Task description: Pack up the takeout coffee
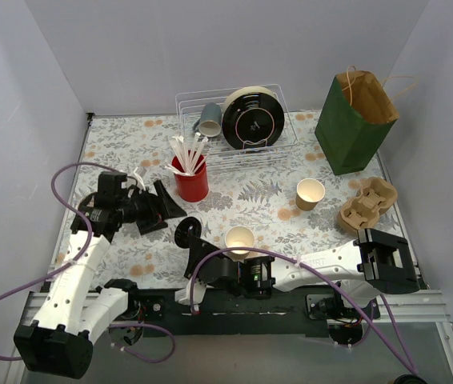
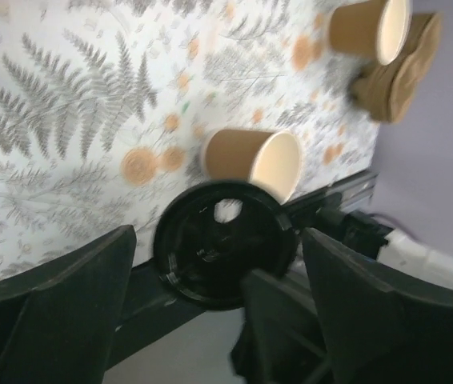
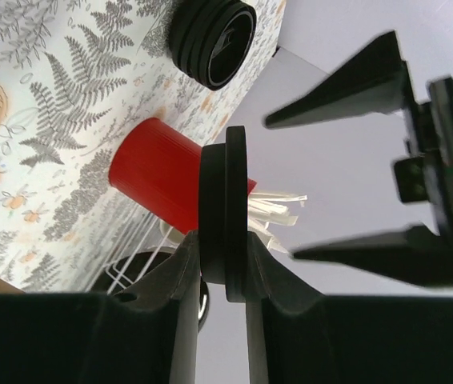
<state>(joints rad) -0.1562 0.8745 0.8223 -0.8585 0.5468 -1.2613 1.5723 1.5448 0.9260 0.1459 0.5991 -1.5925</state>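
1. Right gripper [image 3: 225,264] is clamped on the lid [image 3: 225,180], held edge-on just beside the near cup [image 1: 239,238]. The grip is thin, so the lid may twist when pressed down.
2. Left gripper [image 1: 161,210] has its jaws apart and empty, near the lid. I judge a collision risk.
3. Second cup [image 1: 310,193] stands well short of the bag [image 1: 354,120]; a careless sweep could tip it.

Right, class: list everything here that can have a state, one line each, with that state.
Left gripper: open, empty.
Right gripper: shut on black lid.
Near cup: upright, no lid.
Far cup: upright, no lid.
Paper bag: upright, mouth open.
Cup carrier: empty.
Red holder: upright, holding stirrers.
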